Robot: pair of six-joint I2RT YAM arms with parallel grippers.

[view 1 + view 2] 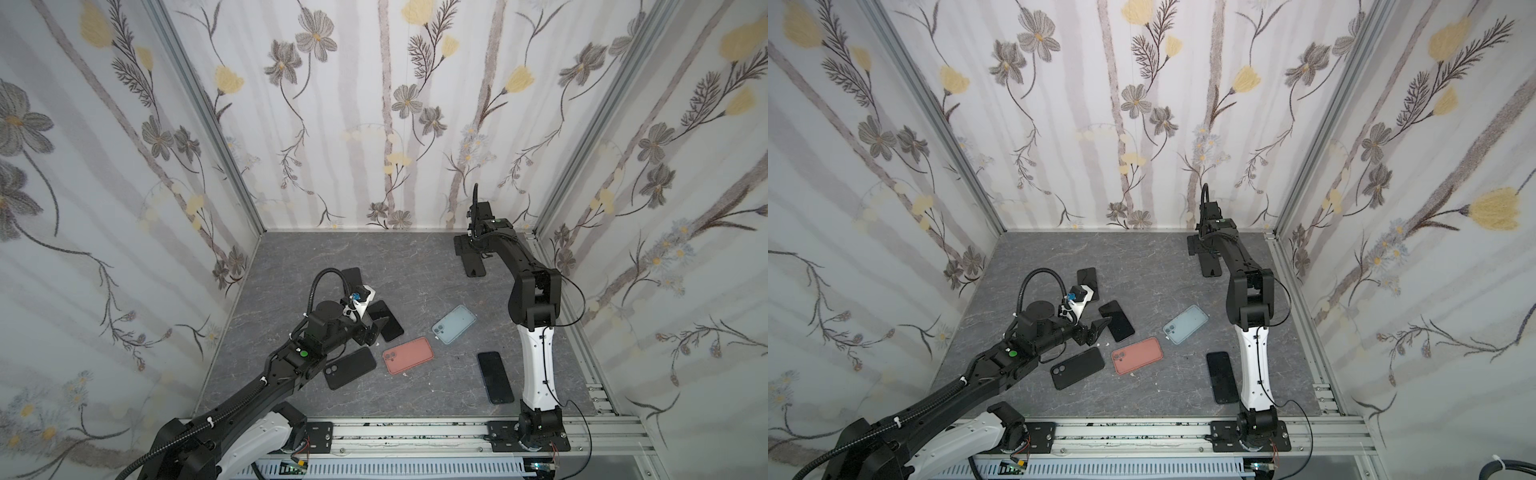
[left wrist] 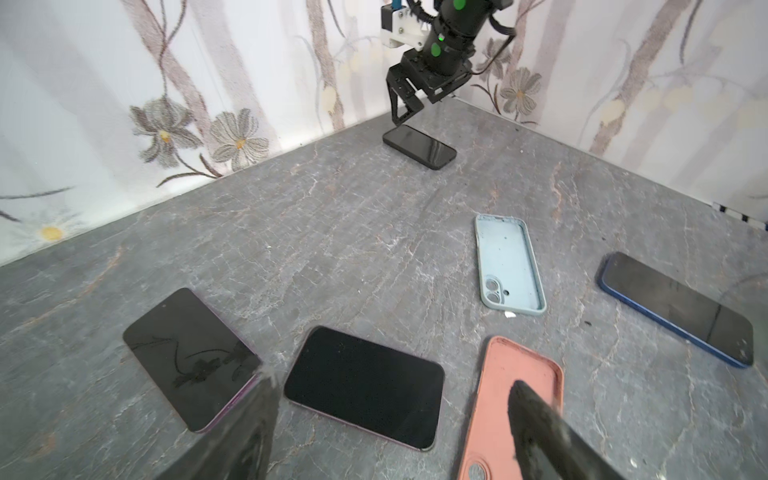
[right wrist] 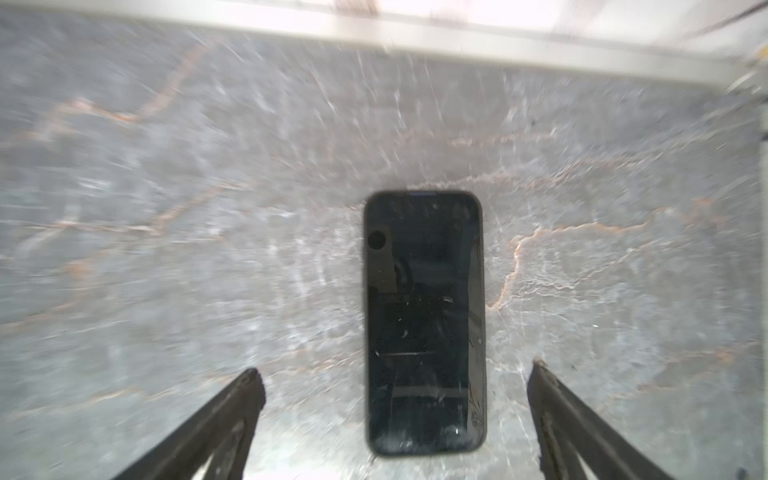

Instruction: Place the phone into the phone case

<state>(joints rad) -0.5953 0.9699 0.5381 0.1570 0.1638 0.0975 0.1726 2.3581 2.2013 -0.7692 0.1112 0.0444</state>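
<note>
Phone [image 3: 424, 324] between spread right fingers [image 3: 241, 399]

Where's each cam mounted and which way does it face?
Top views: high at the front, looking down at the table; left arm and right arm show.
Left wrist: behind the left gripper, facing across the table toward the right gripper.
Right wrist: looking down between its open fingers at a black phone.
Shared: both wrist views show that phone.

Floral wallpaper [image 1: 365, 124] rises on three sides of the grey marbled tabletop [image 1: 395, 266]; an aluminium rail [image 1: 415, 434] runs along its near edge.
</note>
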